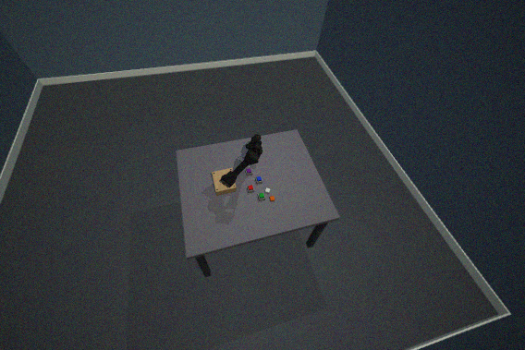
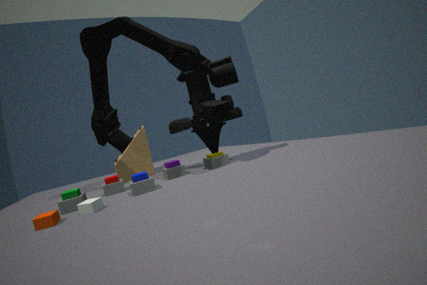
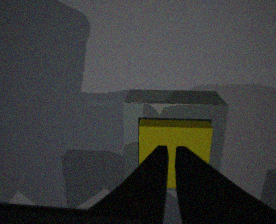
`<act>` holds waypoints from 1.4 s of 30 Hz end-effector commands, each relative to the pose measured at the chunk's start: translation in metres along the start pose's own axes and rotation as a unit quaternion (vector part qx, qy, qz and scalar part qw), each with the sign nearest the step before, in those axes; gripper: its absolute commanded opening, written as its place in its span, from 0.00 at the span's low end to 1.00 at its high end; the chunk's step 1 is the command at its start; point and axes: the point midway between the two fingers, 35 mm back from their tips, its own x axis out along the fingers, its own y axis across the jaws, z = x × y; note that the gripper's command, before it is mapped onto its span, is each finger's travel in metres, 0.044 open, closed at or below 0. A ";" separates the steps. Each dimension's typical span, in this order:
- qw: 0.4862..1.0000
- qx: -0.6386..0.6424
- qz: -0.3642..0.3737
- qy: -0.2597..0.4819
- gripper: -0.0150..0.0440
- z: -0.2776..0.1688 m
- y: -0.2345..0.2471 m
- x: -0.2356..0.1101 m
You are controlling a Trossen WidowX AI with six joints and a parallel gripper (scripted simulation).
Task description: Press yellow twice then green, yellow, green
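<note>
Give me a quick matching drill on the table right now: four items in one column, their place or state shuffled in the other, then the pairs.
1. tool
2. purple button
3. orange block
4. white block

A. beside the green button
B. nearest the exterior camera
C. shut, tips on the yellow button
D. between the yellow and blue button

Pairs: 1-C, 2-D, 3-B, 4-A
</note>
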 end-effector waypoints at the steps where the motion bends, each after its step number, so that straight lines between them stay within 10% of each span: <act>1: 1.000 -0.005 -0.005 0.002 0.29 -0.002 -0.001 0.003; 15: 1.000 -0.005 -0.005 0.002 0.29 -0.002 -0.001 0.003; 35: 1.000 -0.005 -0.003 0.002 0.29 -0.002 0.001 -0.093; 42: 1.000 -0.012 0.017 0.002 0.29 0.037 -0.085 -0.107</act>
